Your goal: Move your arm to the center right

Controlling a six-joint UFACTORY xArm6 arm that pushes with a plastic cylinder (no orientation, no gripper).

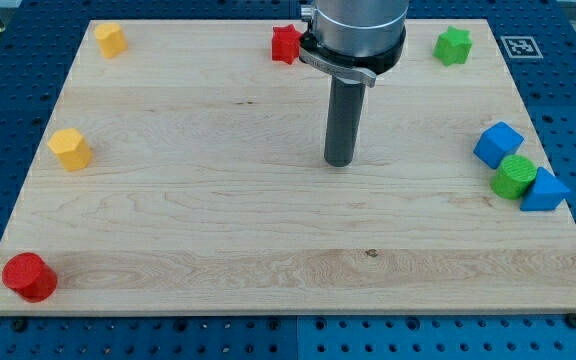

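Observation:
My tip (339, 161) rests on the wooden board (268, 240) a little right of its middle, touching no block. At the view's right edge sit a blue cube (498, 144), a green cylinder (514, 176) and a blue triangular block (544, 190), packed together well to the right of my tip. A red star (285, 43) lies at the top, partly behind the arm.
A green star (453, 45) sits at the top right. A yellow block (110, 38) lies at the top left and a yellow hexagonal block (69, 148) at the left edge. A red cylinder (29, 277) stands in the bottom left corner.

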